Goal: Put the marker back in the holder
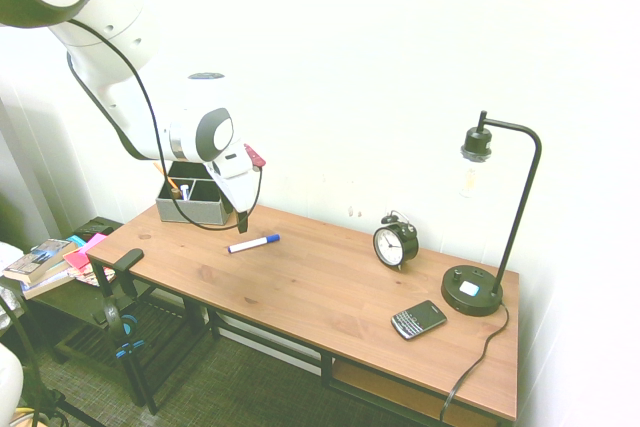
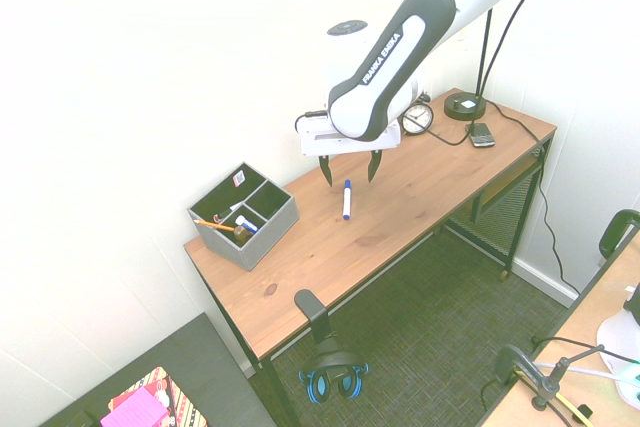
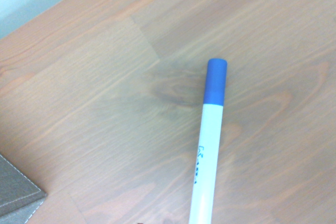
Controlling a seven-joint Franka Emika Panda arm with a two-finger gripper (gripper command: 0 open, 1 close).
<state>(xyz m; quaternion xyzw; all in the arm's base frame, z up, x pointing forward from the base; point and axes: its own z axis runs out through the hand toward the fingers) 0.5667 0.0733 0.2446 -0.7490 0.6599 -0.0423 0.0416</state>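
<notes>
Home study: wooden desk [image 1: 330,287], lamp [image 1: 495,217], alarm clock [image 1: 395,243].

Three views of one wooden desk [image 1: 330,287], two wide and one close.

First exterior view: high, off the desk's front, facing the white wall, arm entering from the left, lamp [image 1: 495,217] and clock [image 1: 395,242] toward the right end. Second exterior view: higher, from beyond the opposite end, looking steeply down, arm entering from the upper right, holder [image 2: 243,215] nearest, lamp far back. Wrist view: very near the desktop, looking down on the marker [image 3: 210,140] and a grey holder corner. Shared by all three: marker, holder and the surrounding wood.
</notes>
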